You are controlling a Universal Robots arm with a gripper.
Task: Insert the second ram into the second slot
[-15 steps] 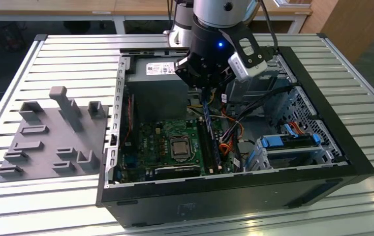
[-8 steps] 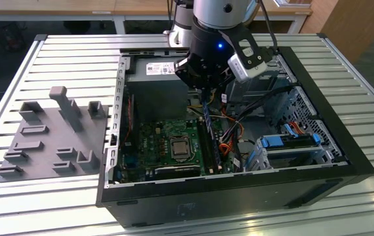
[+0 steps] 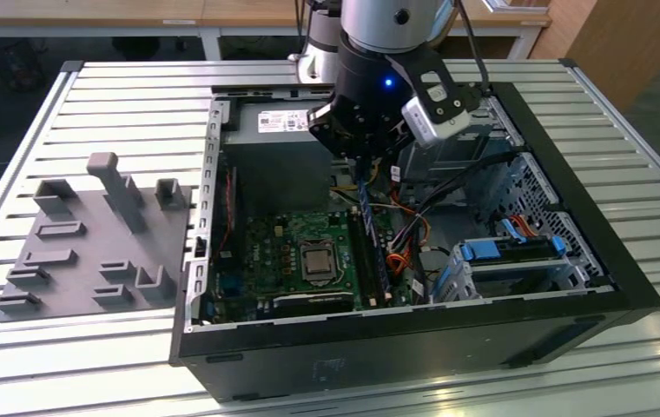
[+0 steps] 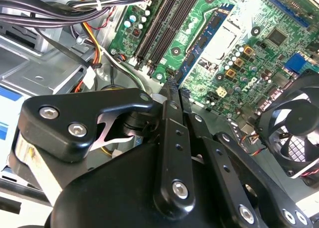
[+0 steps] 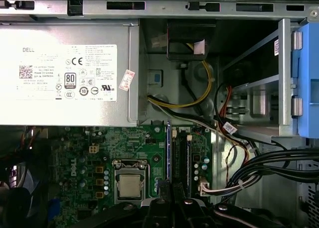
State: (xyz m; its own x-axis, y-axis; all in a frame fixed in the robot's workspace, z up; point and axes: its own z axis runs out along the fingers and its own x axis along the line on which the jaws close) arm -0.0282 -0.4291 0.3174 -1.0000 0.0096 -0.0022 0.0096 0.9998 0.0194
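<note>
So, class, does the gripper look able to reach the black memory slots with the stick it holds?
Probably yes. The gripper holds the second ram over the board by the black slots. Nothing lies across them, and the cables run beside them, not over.

The arm (image 3: 391,17) is a silver-grey cylinder ending in a black wrist section (image 3: 367,82) that carries a small blue indicator light (image 3: 389,84). A silver-white camera housing (image 3: 432,115) is bracketed to one side of the wrist section. The gripper (image 4: 174,88) is black throughout, built from flat linkage bars (image 4: 84,113) with rounded ends, pinned by silver socket-head screws (image 4: 180,189). The fingers (image 4: 172,119) are narrow black bars, apparently drilled with small recessed holes.
</note>
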